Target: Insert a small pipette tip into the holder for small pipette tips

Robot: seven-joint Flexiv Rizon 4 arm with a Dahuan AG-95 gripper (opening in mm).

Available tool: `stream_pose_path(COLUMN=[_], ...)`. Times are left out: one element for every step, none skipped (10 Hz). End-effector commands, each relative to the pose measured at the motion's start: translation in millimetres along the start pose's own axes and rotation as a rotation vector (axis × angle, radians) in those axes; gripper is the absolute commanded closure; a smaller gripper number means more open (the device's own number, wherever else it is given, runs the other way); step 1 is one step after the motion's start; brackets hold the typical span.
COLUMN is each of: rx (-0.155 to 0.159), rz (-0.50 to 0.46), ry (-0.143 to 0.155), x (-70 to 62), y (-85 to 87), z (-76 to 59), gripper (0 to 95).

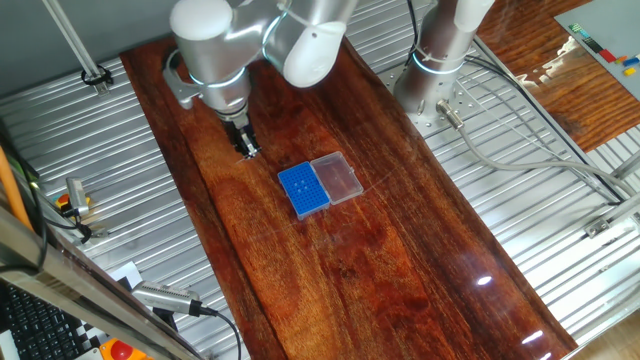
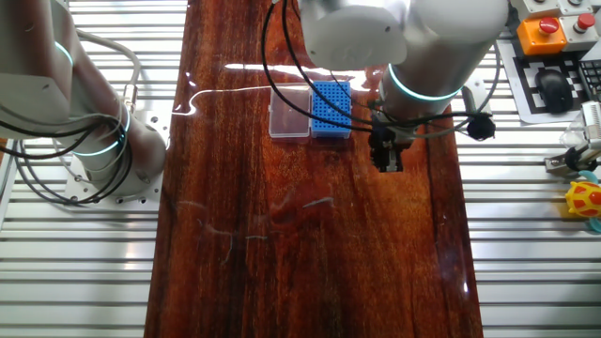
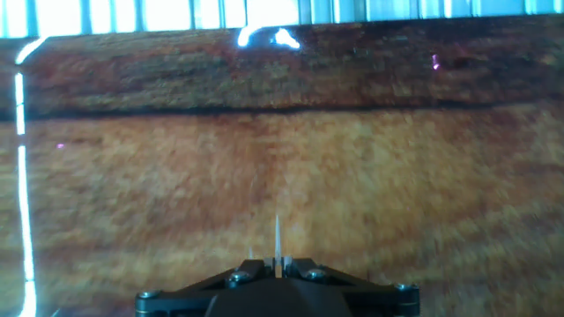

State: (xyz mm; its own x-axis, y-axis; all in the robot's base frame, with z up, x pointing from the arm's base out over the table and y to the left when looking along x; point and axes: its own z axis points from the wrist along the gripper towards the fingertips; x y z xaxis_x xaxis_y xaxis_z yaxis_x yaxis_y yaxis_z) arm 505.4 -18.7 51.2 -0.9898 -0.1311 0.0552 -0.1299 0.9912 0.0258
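Observation:
The holder for small pipette tips (image 1: 303, 190) is a small bright-blue rack with a grid of holes; it lies mid-table and also shows in the other fixed view (image 2: 331, 109). My gripper (image 1: 247, 150) hangs over bare wood to the left of the rack, apart from it. In the other fixed view my gripper (image 2: 388, 161) is to the right of the rack and nearer the camera. In the hand view my gripper (image 3: 278, 261) is shut on a thin pale pipette tip (image 3: 278, 236) that points out over the wood. The rack is out of the hand view.
A clear plastic lid (image 1: 336, 177) lies joined to the rack's right side. A second arm's base (image 1: 432, 75) stands at the table's far edge. Metal slatted surfaces flank the wooden board (image 1: 400, 250). Cables and a controller sit at the left.

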Motion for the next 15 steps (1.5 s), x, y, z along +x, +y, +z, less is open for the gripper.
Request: stream_pose_path(rx=[0.000, 0.002, -0.001, 0.000, 0.004, 0.008, 0.041, 0.063, 0.094, 0.130, 0.133, 0.127, 0.127, 0.131, 0.131], rz=[-0.160, -0.188, -0.232, -0.245, -0.260, -0.266, -0.267, -0.274, -0.304, -0.333, -0.346, -0.389, -0.418, -0.447, -0.472], ry=[0.046, 0.058, 0.101, 0.124, 0.152, 0.157, 0.155, 0.158, 0.173, 0.189, 0.194, 0.201, 0.209, 0.216, 0.222], x=[12.0, 21.4, 43.8, 52.0, 64.1, 71.2, 71.2, 71.2, 71.2, 71.2, 71.2, 71.2, 70.6, 69.6, 67.7], y=[8.5, 13.1, 24.1, 28.2, 35.3, 39.5, 39.5, 39.5, 39.5, 39.5, 39.5, 39.5, 43.3, 49.3, 54.5], z=[-0.7, -3.4, -12.1, -16.0, -20.8, -22.1, -22.1, -22.1, -22.1, -22.1, -22.1, -22.1, -18.1, -12.4, -7.6], gripper=[95.0, 95.0, 95.0, 95.0, 95.0, 95.0, 95.0, 95.0, 95.0, 95.0, 95.0, 95.0, 95.0, 95.0, 95.0])
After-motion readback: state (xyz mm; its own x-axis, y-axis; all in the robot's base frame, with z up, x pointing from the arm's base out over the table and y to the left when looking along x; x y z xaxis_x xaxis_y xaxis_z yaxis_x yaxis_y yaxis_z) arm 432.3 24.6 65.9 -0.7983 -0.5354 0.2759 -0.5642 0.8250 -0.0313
